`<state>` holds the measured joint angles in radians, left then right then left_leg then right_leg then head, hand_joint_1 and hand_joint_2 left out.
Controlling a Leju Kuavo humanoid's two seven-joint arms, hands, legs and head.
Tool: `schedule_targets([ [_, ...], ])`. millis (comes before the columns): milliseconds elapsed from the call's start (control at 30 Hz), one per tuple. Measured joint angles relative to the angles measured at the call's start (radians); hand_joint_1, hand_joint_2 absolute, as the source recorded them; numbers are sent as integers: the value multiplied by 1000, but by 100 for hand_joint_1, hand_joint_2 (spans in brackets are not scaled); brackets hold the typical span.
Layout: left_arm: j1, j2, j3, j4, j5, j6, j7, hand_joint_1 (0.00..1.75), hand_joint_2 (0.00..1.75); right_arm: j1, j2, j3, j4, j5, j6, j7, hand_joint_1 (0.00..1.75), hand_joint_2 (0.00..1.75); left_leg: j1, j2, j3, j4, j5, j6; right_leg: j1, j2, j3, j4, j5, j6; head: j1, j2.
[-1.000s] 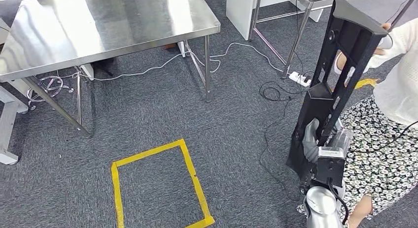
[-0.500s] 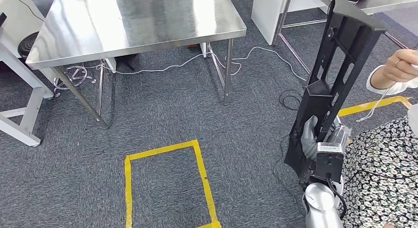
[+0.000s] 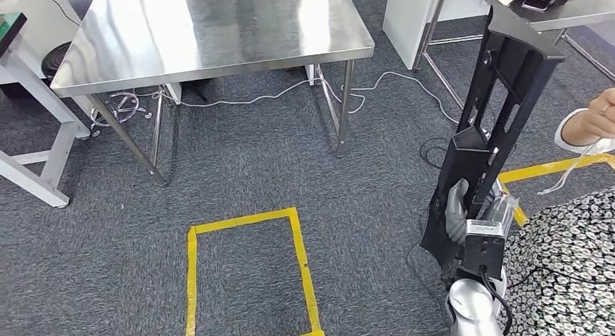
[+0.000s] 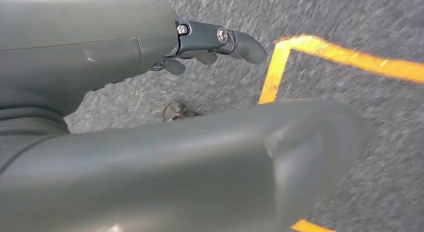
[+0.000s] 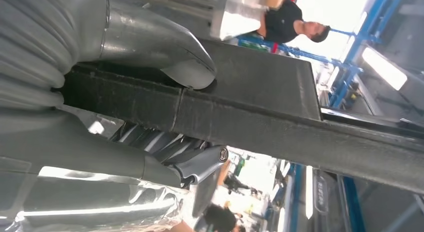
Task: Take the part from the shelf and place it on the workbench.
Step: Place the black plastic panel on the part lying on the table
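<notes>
The part is a long black plastic frame (image 3: 493, 125) with slotted openings, held upright at the right of the head view. My right hand (image 3: 461, 209) grips its lower section, fingers wrapped around the black bar. In the right wrist view the thumb (image 5: 165, 51) presses on the part (image 5: 260, 106) and the fingers (image 5: 197, 164) curl under it. The workbench (image 3: 210, 31) is a steel table ahead at the upper left. My left hand (image 4: 210, 41) hangs over the carpet with its fingers apart, holding nothing.
A yellow tape square (image 3: 246, 271) marks the grey carpet in front of me. White cables (image 3: 290, 96) trail under the workbench. A person in a floral skirt (image 3: 566, 263) stands close at my right, one hand (image 3: 598, 118) holding a cord. A second steel table (image 3: 551, 6) stands at the back right.
The camera has moved: the whole scene has shifted rightward and down, the workbench now more central. The part stays in my right hand. The person's hand has dropped lower at the right.
</notes>
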<state>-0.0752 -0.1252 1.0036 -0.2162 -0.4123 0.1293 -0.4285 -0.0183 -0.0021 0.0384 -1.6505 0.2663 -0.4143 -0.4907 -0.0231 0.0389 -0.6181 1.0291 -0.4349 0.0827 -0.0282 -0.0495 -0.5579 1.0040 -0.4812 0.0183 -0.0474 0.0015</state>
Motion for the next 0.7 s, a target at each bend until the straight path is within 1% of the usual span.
schedule_targets([
  [33,0,1,0,-1,-2,-1,0,0,0,14,0,-1,-12,1,-1,0,175,175,1,-7,10,-18,6,4,0,-6,3,-5,-1,4,-1,0],
  [67,1,0,0,-1,-4,-2,0,0,0,26,-1,-1,-22,2,-2,0,175,175,3,-14,24,-39,14,8,3,-5,5,-6,-3,7,1,0],
  [100,0,-1,0,-1,-5,-3,0,0,0,33,-2,-2,-31,4,-2,0,175,175,6,-20,39,-61,24,14,5,2,-1,10,-13,7,1,0],
  [133,0,-2,0,-1,-6,-4,0,0,0,39,-4,-3,-38,4,-2,0,175,175,10,-26,52,-79,32,17,7,14,-18,46,-30,4,4,0],
  [167,-2,-3,0,-1,-8,-6,0,0,0,43,-6,-5,-42,5,-2,-1,175,175,10,-32,57,-84,34,15,6,27,-45,102,-52,0,7,0],
  [200,-3,-5,0,-1,-10,-8,1,0,0,48,-8,-8,-44,6,-2,0,175,175,10,-39,58,-86,34,15,6,35,-82,167,-75,-4,8,0],
  [233,-4,-6,0,-1,-12,-9,1,0,0,54,-9,-10,-46,6,-2,1,175,175,9,-48,59,-85,33,10,6,38,-114,220,-89,-4,10,0],
  [267,-4,-8,0,-1,-14,-11,1,0,0,60,-10,-13,-46,7,-2,2,175,175,9,-57,59,-84,31,8,6,39,-134,246,-90,-1,11,0],
  [300,-3,-10,0,0,-16,-12,1,0,0,65,-11,-16,-48,9,-2,4,175,175,9,-65,59,-82,29,5,6,40,-134,231,-75,5,11,0],
  [333,-3,-12,0,0,-17,-13,1,0,0,70,-11,-19,-51,11,-2,4,175,175,9,-73,59,-77,25,0,5,41,-115,181,-47,13,12,0],
  [367,-3,-12,-1,0,-18,-14,2,0,0,74,-12,-22,-55,13,-2,4,175,175,10,-80,58,-68,20,-7,2,47,-85,111,-16,21,12,0],
  [400,-3,-12,-1,0,-19,-15,2,0,0,78,-12,-24,-60,15,-2,3,175,175,9,-87,54,-55,11,-15,0,52,-55,51,8,24,12,0],
  [433,-3,-12,-1,0,-21,-16,1,0,0,84,-12,-27,-65,16,-2,1,175,175,7,-92,49,-43,3,-22,-1,56,-35,12,22,21,12,0],
  [467,-3,-11,-1,0,-21,-16,1,0,0,90,-12,-29,-69,16,-1,0,175,175,6,-96,46,-34,-4,-27,-1,59,-25,-4,27,16,12,0],
  [500,-3,-11,-1,0,-22,-16,1,0,0,93,-12,-30,-72,16,-1,-1,175,175,5,-98,43,-30,-8,-28,1,58,-23,-1,26,10,12,0],
  [533,-2,-11,-1,0,-22,-16,1,0,0,96,-12,-30,-73,16,-1,-2,175,175,5,-98,43,-29,-8,-28,2,57,-24,1,26,7,11,0],
  [600,-2,-11,-1,0,-22,-16,1,0,0,96,-12,-30,-74,16,-1,-2,175,175,5,-98,43,-29,-8,-29,2,57,-24,1,26,6,11,0],
  [667,0,-8,-1,0,-23,-16,1,0,0,102,-12,-32,-77,16,2,-2,175,175,9,-97,42,-23,-13,-31,1,55,-23,1,26,1,11,0],
  [700,1,-7,-1,0,-24,-15,1,0,0,106,-11,-34,-81,17,5,-3,175,175,14,-84,16,34,-44,-39,1,52,-21,0,25,-6,9,0],
])
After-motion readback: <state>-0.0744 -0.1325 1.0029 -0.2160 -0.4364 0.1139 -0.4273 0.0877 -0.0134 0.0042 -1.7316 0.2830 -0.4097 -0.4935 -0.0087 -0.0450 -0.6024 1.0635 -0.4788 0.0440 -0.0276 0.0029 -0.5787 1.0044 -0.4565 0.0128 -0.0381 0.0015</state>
